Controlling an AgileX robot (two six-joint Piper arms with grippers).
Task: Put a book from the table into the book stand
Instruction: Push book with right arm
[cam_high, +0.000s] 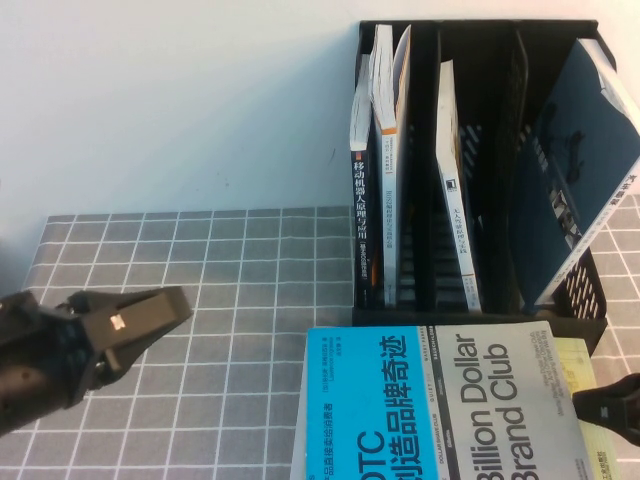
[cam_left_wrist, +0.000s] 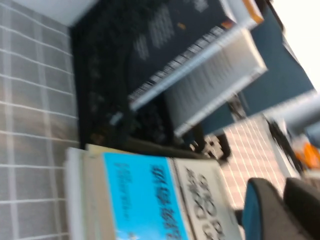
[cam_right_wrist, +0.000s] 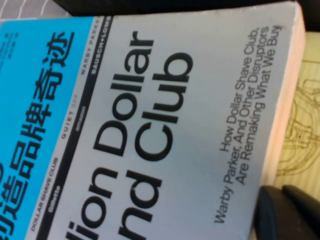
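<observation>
Looking down at the table (cam_high: 200, 400), I am seeing the book (cam_high: 440, 400) lying flat in front of the book stand (cam_high: 480, 170), with its far edge just at the stand's foot. It is the big one, half bright blue, half grey. It is lying on top of a pale yellow book (cam_high: 578, 365) that is peeking out on my right side.

I am holding my left gripper (cam_high: 170, 310) above the cloth, off to the left of the book and apart from it. Its fingers are looking pinched close together and are holding nothing. My right gripper (cam_high: 600, 405) is sitting low at the book's right edge, over the yellow book. I cannot tell if its fingers are wide or narrow.

I am thinking this book is thick and heavy, and stiff enough not to flop. Its cover is looking smooth, so it may slip. I am guessing the best place to pinch is the right edge, where the pages are showing.
</observation>
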